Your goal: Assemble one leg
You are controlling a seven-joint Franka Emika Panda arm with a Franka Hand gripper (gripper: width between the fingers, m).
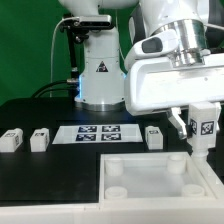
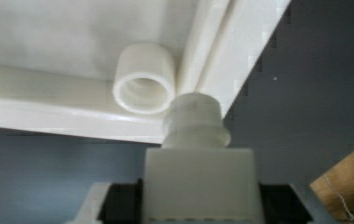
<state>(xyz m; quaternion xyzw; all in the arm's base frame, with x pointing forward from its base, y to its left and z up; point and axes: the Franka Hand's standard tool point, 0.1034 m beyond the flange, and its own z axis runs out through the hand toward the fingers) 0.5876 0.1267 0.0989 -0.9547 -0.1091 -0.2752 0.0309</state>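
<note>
Blocky white leg (image 1: pixel 204 127) (tagged face) gripped by pincer (image 1: pixel 200 116) above panel (image 1: pixel 140 161).

In the exterior view the panel (image 1: pixel 150 178) runs off the right edge, so its near right corner is unseen. The arm (image 1: pixel 170 40) is cut by the top edge. The leg hides the far finger behind its white body. The tags on the leg (image 1: pixel 205 129) and on the marker board (image 1: pixel 98 132) are too small to read. The wrist view is soft: the leg's narrow tip blurs against the round socket (image 2: pixel 147 90), and whether they touch cannot be told. The fingers (image 2: pixel 117 205) are cut by the picture's edge, showing only as dark slivers either side of the leg.
</note>
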